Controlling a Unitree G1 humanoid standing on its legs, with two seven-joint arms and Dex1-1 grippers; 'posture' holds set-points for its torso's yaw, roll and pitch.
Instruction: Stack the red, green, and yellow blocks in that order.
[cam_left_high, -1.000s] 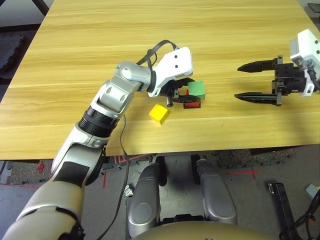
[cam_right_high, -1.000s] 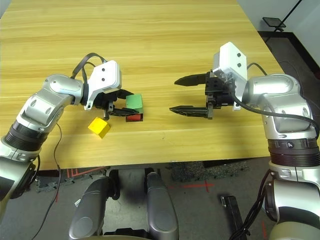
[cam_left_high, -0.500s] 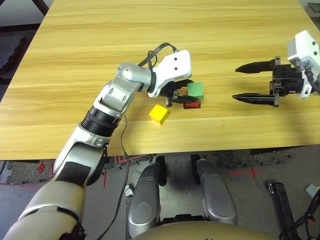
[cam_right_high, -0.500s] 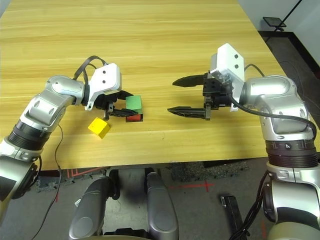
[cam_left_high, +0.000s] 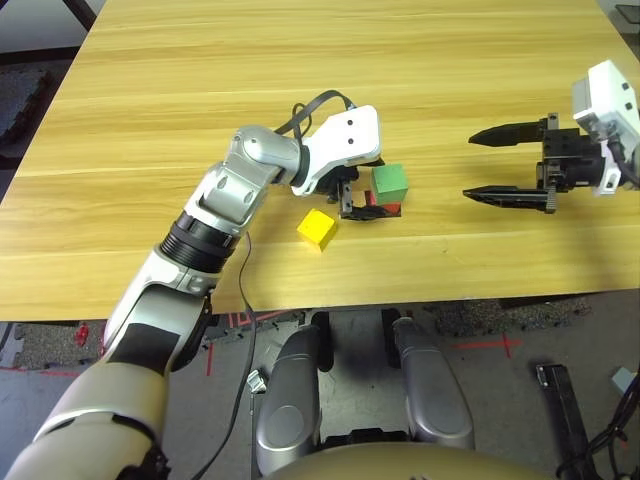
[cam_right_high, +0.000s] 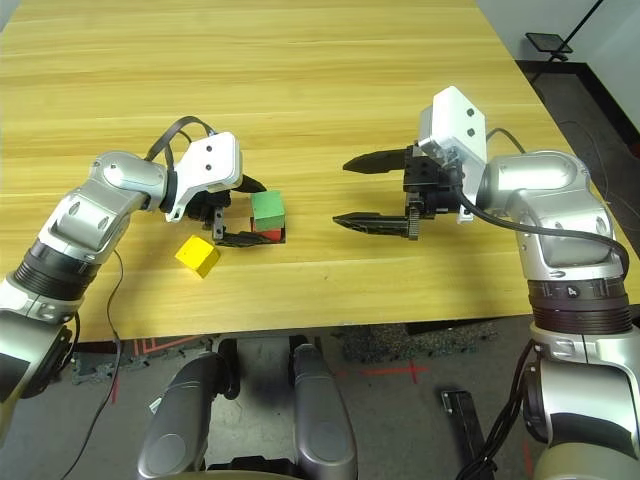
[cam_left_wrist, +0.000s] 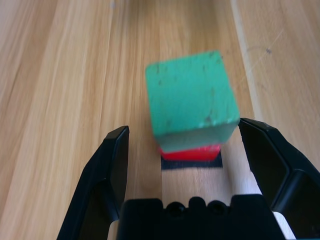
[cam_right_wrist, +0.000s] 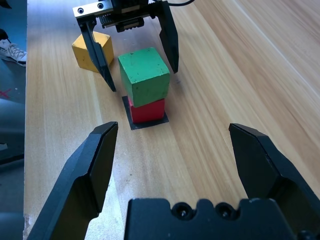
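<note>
The green block sits on top of the red block, turned slightly askew. The red block rests on a flat black square patch. My left gripper is open, one finger on each side of the stack, touching neither block. The yellow block lies alone on the table, just nearer to me and left of the stack. Off to the right of the stack, my right gripper hovers open and empty, pointing at it.
The wooden table stretches bare behind the blocks. Its front edge runs a short way in front of the yellow block. A black cable loops over my left wrist.
My left gripper has opened and let go of the green block, which now rests on the red block. The right gripper has barely shifted.
</note>
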